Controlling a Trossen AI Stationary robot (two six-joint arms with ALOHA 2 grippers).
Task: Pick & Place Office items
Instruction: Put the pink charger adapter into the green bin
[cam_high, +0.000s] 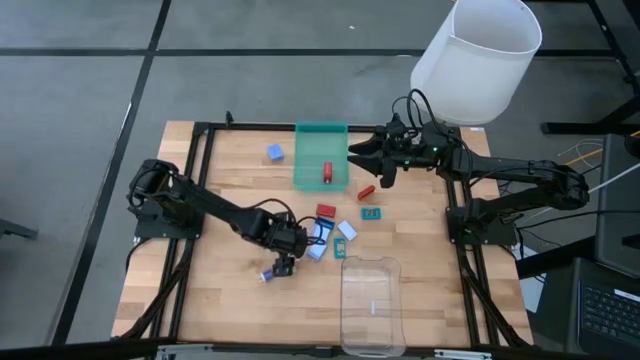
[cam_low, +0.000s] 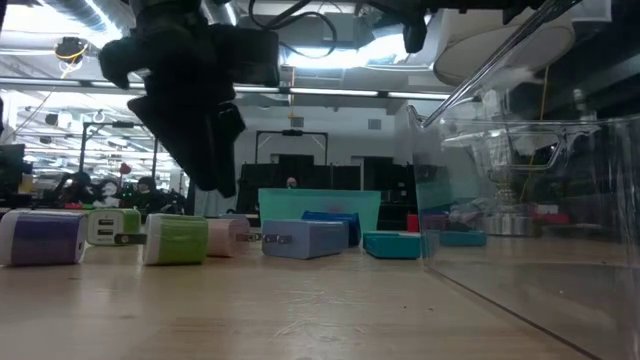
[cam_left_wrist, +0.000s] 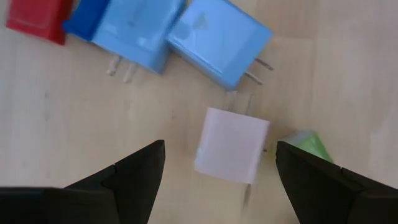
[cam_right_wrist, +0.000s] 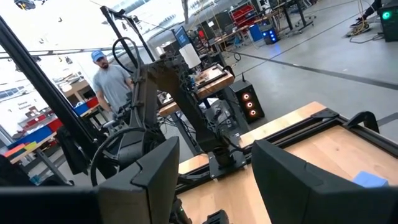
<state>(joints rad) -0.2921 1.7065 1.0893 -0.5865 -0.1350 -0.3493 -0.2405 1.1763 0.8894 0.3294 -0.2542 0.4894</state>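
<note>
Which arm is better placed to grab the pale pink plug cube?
Left. Its open claw hangs right over the pink cube; the right claw is off beside the green tray.

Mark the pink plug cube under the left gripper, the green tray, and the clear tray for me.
pink plug cube (cam_left_wrist: 231, 144), left wrist view, top face.
green tray (cam_high: 320, 128), high view, far rim.
clear tray (cam_high: 371, 262), high view, far rim.

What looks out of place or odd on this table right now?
Little is damaged or spilled. One red piece lies alone just outside the green tray, while another red one sits inside. The clear tray holds no pieces. The left gripper, jaws open, hovers over a pink charger.
</note>
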